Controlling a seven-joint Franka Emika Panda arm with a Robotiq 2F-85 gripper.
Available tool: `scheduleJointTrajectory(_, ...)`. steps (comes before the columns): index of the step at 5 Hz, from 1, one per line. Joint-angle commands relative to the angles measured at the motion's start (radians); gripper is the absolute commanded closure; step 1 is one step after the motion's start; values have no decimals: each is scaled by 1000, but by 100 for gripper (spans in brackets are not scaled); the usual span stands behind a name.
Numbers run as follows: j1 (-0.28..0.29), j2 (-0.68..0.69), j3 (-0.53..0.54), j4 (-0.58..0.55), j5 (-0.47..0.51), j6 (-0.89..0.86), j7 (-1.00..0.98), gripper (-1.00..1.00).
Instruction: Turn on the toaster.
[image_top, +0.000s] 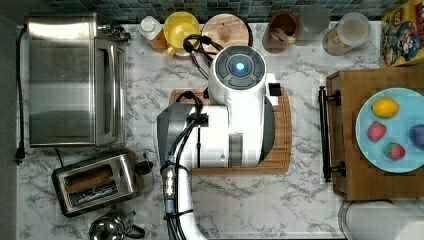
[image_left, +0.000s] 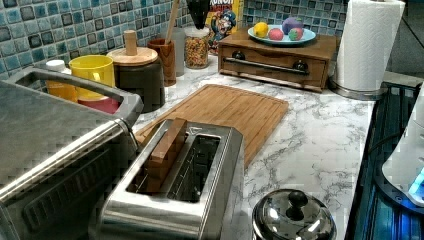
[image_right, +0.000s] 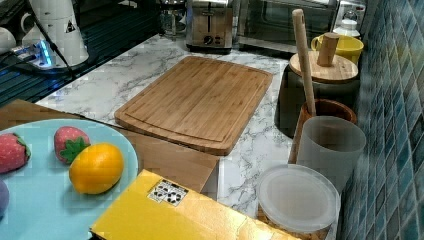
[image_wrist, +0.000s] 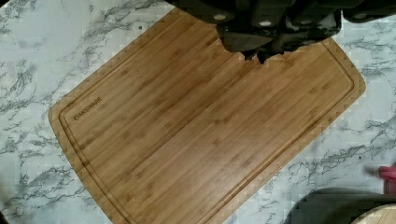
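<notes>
The toaster (image_top: 97, 182) is a small steel box at the top view's lower left, with two long slots and a brown slice standing in one of them. Its black lever knob (image_top: 145, 167) sticks out of the end nearest the arm. The toaster (image_left: 185, 180) fills the front of the left view and stands small at the back of the right view (image_right: 209, 22). My arm (image_top: 235, 115) hangs over the wooden cutting board (image_top: 282, 130), well to the top view's right of the toaster. In the wrist view my gripper (image_wrist: 261, 53) is a dark mass above the bare board (image_wrist: 187, 140).
A big steel toaster oven (image_top: 75, 80) stands just behind the toaster, and a steel kettle (image_top: 112, 227) sits in front of it. Jars, a yellow cup (image_top: 181, 27) and a wooden lid line the tiled wall. A wooden drawer box (image_top: 350, 135) carries a plate of fruit (image_top: 365, 130).
</notes>
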Motion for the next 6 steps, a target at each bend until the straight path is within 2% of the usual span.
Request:
scheduleJointTrajectory(1, 1, 0, 2, 0, 1, 4, -13, 100)
scheduleJointTrajectory(2, 18, -53, 17, -100, 44, 104, -138, 100)
scheduleJointTrajectory(4, 59, -83, 74, -181, 129, 169, -438, 100)
scheduleJointTrajectory(5, 84, -133, 89, -210, 199, 122, -559, 100)
scheduleJointTrajectory(6, 101, -183, 106, -286, 238, 172, -641, 100)
